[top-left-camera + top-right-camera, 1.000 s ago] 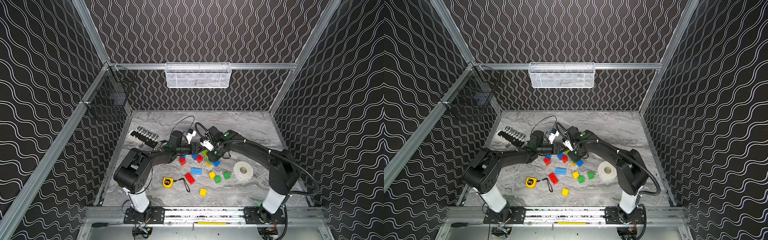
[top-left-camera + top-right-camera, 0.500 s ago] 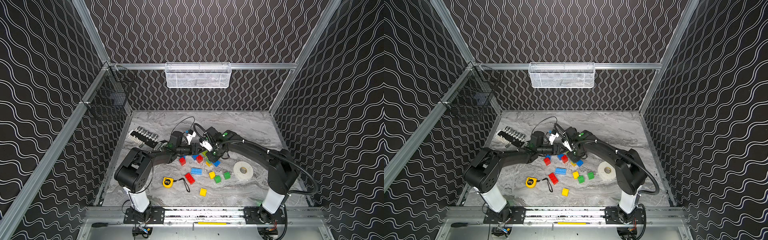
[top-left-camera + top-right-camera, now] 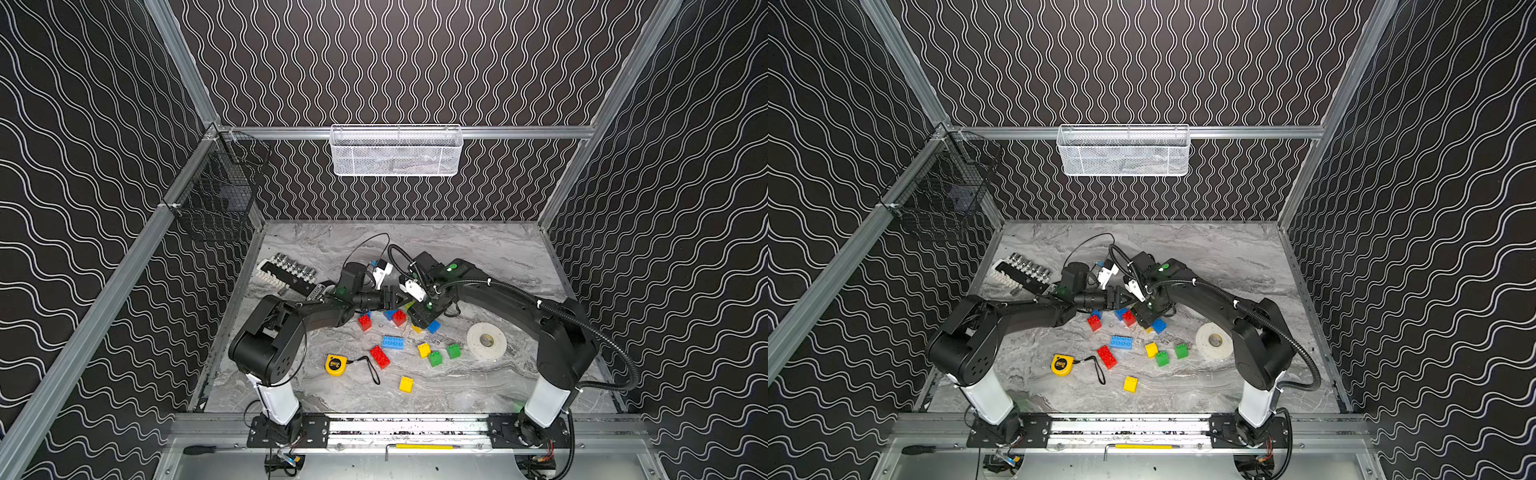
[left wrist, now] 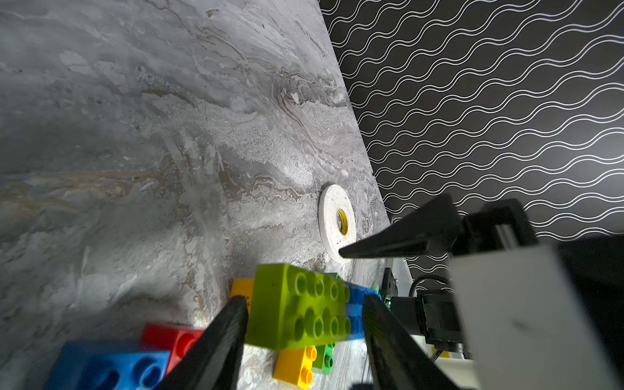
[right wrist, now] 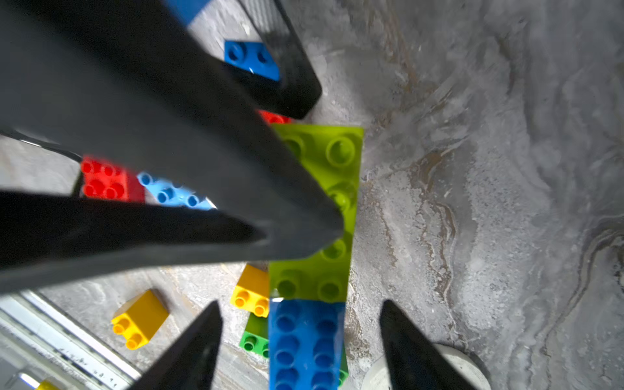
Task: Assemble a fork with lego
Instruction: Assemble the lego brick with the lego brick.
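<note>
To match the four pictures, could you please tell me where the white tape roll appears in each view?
Both top views: white tape roll on the table by the right arm.
Left wrist: beyond the lime brick, near the wall; roll.
Right wrist: partly hidden by a black finger; roll.
Landmark: green square brick beside a yellow one.

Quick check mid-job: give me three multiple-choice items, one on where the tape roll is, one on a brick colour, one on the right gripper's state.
1. The white tape roll lies: A on the table by the right arm; B against the back wall; C in a gripper.
2. The brick inside the right gripper is: A red; B blue; C yellow.
3. The right gripper is: A shut on it; B open; C unseen.
1 A: a top view shows it flat by that arm. 2 B: blue studs in the right wrist view. 3 B: gaps on both sides.
</note>
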Motion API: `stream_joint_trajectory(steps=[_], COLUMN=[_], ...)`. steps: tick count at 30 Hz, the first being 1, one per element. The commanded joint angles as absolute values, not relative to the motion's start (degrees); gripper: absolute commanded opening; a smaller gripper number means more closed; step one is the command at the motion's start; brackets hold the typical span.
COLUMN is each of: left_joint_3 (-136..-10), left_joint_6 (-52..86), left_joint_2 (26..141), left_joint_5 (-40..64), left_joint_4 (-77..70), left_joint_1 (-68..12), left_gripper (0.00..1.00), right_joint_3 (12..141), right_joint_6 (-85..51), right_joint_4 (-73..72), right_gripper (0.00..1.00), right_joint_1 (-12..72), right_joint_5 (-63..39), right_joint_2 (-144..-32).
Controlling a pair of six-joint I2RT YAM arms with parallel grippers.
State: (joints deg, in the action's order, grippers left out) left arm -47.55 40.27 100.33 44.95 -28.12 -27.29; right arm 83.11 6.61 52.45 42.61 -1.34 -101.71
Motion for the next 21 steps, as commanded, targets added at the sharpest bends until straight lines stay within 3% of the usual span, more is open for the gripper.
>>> stream_joint_trajectory(steps=[1, 6, 7, 8, 10, 15, 17, 21], left_joint_3=[-47.8, -47.9, -47.9, -48.0, -48.1, -47.2, -46.1, -43.2], left_joint_6=[39.7, 39.8, 39.7, 38.6, 37.4, 34.1, 33.4, 32.1], left_joint_2=[99.9, 99.9, 99.6, 98.3, 97.1, 92.4, 90.0, 85.0], left_joint_5=[45.1, 45.0, 44.6, 42.5, 40.1, 30.6, 27.2, 22.6], left_joint_4=[-30.0, -29.9, -29.6, -27.5, -25.4, -18.9, -17.1, -15.1], left_joint_1=[-27.3, -27.3, -27.3, -27.3, -27.2, -27.2, -27.2, -27.2], left_gripper=[0.6, 0.64, 0.71, 0.86, 0.98, 0.99, 0.99, 0.99], right_joint_3=[84.2, 81.1, 77.9, 74.7, 68.7, 51.9, 48.4, 42.8], right_joint_6=[6.8, 4.1, 2.1, 0.8, -2.0, -12.8, -15.6, -18.3], right_joint_4=[51.9, 46.1, 42.4, 39.2, 32.8, 17.7, 15.8, 13.8], right_gripper=[0.96, 0.99, 0.95, 0.94, 0.93, 0.93, 1.0, 1.0], right_joint_1=[42.2, 41.5, 41.2, 41.0, 41.0, 41.1, 41.1, 41.1], right_joint_5=[-3.1, -1.0, 0.1, 1.2, 3.1, 4.8, 5.6, 8.4], right_joint_2=[-100.0, -94.5, -91.1, -88.1, -82.9, -70.4, -67.9, -62.1])
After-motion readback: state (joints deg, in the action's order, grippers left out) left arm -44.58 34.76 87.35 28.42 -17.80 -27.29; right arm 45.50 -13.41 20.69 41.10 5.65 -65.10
